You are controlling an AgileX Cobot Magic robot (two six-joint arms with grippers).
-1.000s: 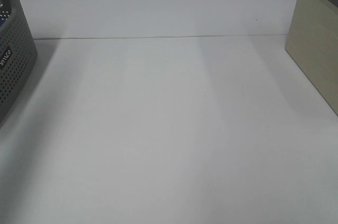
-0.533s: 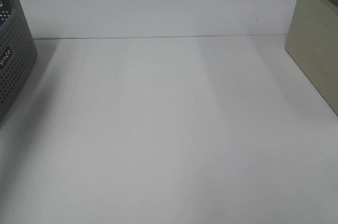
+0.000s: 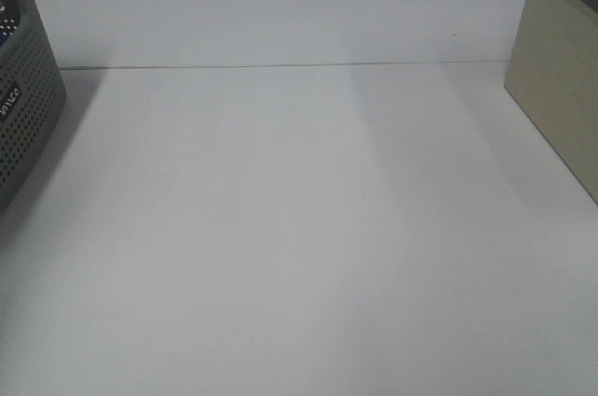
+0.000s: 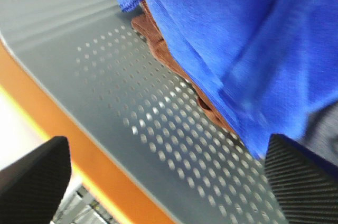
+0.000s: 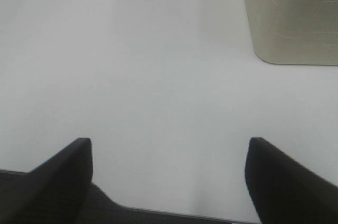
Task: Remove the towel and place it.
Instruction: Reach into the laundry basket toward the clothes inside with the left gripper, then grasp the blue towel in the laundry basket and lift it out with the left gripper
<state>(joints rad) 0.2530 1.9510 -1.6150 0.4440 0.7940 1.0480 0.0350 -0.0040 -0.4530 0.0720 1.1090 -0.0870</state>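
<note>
Left end effector (image 4: 166,147) gapes wide and empty near the towel (image 4: 237,39).
Soft, light, floppy plush, it lies bunched in the grey perforated basket (image 4: 132,92) over a brown cloth (image 4: 158,44); best pinched at a raised fold. Right end effector (image 5: 169,145) hangs wide over the table (image 5: 158,49).

The towel (image 4: 237,39) drapes over a brown cloth (image 4: 156,44).
</note>
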